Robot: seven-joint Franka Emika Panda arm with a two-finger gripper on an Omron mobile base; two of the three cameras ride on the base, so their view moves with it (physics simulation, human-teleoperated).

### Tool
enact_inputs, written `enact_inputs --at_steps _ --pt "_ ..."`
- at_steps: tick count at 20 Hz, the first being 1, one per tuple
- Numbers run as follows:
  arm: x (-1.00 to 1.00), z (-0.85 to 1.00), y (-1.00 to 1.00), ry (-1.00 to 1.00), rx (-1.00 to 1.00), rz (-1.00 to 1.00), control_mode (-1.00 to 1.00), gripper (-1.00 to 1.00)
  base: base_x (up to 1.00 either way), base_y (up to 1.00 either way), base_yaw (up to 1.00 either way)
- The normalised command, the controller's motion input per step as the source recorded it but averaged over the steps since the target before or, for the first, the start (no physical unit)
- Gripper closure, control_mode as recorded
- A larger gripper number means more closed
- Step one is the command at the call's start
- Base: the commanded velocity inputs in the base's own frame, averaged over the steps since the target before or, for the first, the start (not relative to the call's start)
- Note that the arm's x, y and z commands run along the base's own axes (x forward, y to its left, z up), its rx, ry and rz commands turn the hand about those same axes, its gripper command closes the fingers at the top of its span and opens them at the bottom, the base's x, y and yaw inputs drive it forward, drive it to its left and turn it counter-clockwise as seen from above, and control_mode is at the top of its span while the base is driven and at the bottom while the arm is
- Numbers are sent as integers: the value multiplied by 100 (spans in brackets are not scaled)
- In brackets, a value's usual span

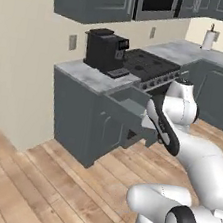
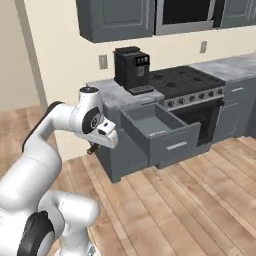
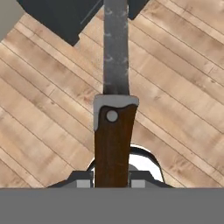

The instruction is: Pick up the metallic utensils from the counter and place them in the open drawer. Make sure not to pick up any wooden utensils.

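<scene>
Gripper was pinching the knife by the low end of its dark brown handle, one finger on each narrow edge. The grey blade ran straight out ahead of the hand, over the wooden floor. From the right base camera the gripper sat low at the arm's wrist, just left of the slate-grey cabinet, with a stub of the knife's handle poking out below it. The blade itself was too small to make out there.

The open drawer was pulled out under the marble top, next to the stove and below the coffee machine. It sat to the right of the gripper and higher up, so the knife was not yet over it. From the left base camera the drawer lay just beyond the arm's forearm.

Handling judgement: the knife looked stiff and light, thin in section, and the smooth handle could pivot between the fingers because the grip sat far from the blade's mass. The handle was the right place to hold, since the blade was narrower and slicker. The shallow drawer should take the knife laid flat.
</scene>
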Motion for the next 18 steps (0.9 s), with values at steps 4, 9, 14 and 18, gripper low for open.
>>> enact_inputs --at_steps 4,9,14,18 --pt "0 0 0 0 0 0 100 100 49 39 -81" --pt "0 0 0 0 0 0 100 100 47 82 -70" --pt "0 0 0 0 0 0 100 100 46 100 -48" --pt "0 0 0 0 0 0 100 100 83 69 -32"
